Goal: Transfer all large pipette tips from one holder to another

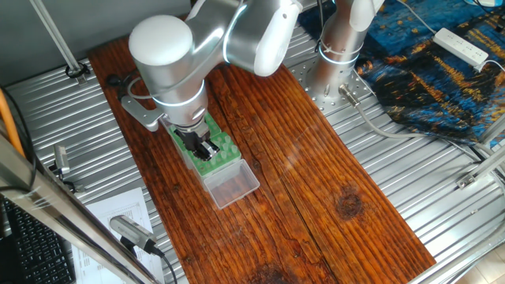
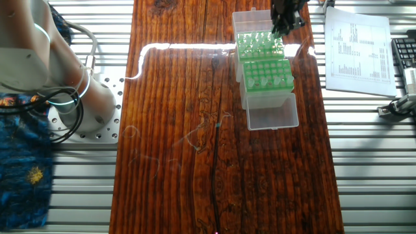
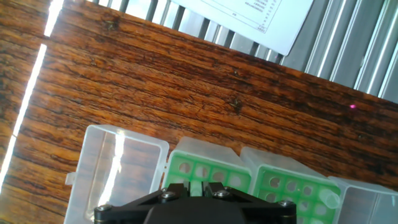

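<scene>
Table: a dark wooden board (image 1: 316, 158) laid over ribbed metal, spreading out on every side beneath the gripper.
Arm: the silver arm (image 1: 170, 55) comes down over the racks, its base (image 1: 339, 63) well away from the gripper at the board's far edge.
Printed sheet: a white paper (image 2: 357, 52) lies on the metal just beyond the racks, past the gripper.
Racks: two green-topped clear boxes; one rack (image 2: 259, 45) sits directly below the gripper, the second rack (image 2: 268, 77) touches it on the side away from the gripper.
Open lid: a clear lid (image 2: 273, 112) lies flat beyond the second rack, farthest from the gripper.
Gripper: black gripper (image 2: 284, 23) low over the first rack's edge; the fingers are nearly closed.
Large pipette tips: pale-green tips (image 2: 273, 81) stand wide ends up in the second rack, near the gripper but not under it; others (image 2: 257, 42) glint in the first rack, just beside the fingers.
</scene>
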`<state>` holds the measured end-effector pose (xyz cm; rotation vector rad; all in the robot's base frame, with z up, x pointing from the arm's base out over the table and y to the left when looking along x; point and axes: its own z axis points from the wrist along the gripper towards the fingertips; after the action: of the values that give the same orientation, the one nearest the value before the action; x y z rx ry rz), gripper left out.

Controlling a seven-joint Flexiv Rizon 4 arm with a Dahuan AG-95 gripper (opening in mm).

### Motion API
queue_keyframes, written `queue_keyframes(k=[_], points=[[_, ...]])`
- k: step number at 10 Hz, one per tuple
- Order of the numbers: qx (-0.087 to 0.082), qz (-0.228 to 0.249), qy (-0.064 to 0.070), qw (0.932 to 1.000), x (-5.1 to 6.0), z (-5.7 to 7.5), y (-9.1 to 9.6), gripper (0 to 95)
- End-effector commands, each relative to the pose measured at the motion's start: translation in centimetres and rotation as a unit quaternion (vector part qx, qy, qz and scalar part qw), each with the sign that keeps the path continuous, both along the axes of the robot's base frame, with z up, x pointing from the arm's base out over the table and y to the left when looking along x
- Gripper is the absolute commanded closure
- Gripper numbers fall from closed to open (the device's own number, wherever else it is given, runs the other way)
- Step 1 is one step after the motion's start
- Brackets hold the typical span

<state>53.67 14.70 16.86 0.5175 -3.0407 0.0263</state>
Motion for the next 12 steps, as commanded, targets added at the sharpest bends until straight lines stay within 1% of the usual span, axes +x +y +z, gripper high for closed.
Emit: queue_keyframes(k=[1,3,4,6,9,12], points=[[0.0,0.004,0.0,1.0,0.0,0.5,-0.1,95.0],[0.001,0.007,0.0,1.0,0.1,0.9,-0.3,95.0],[0.002,0.01,0.001,0.9999,0.2,1.4,-0.6,95.0],[0.003,0.012,0.003,0.9999,0.5,1.9,-0.7,95.0],[0.006,0.016,0.006,0.9998,1.0,3.2,-0.9,95.0],[0.007,0.019,0.009,0.9998,1.2,4.4,-0.7,95.0]])
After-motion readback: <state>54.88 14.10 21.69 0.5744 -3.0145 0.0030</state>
